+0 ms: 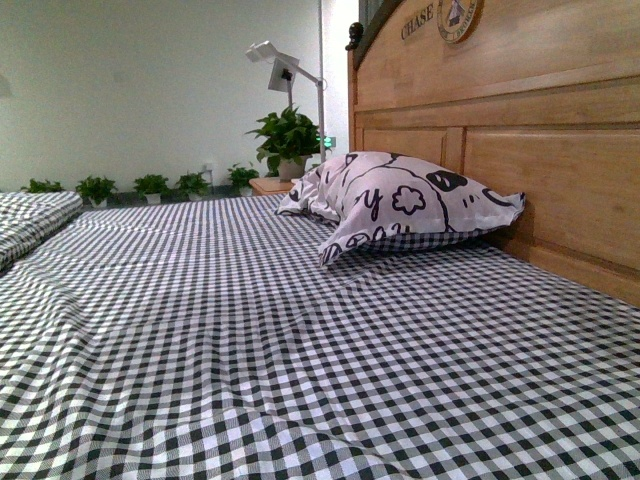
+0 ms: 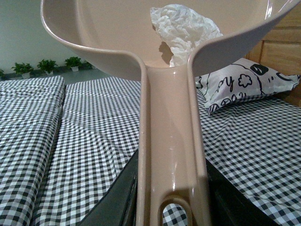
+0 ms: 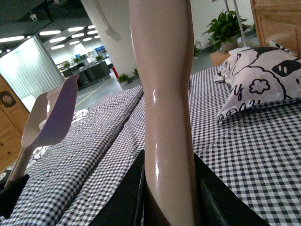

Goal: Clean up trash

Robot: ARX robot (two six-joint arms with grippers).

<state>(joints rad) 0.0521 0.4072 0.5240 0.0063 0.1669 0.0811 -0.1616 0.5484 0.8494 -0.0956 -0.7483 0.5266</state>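
In the front view, small potted plants line the far wall at upper left. The checked bed fills the frame. Right of centre a white pillow with black doodles leans by the wooden headboard at upper right. Neither arm shows there.

In the left wrist view, the left tool is clamped on the handle of a beige dustpan. The trash, a crumpled white tissue, lies in the pan at upper centre.

In the right wrist view, the dustpan shows side-on at left, and the right tool is clamped on a beige handle at centre. What the handle belongs to is out of frame.
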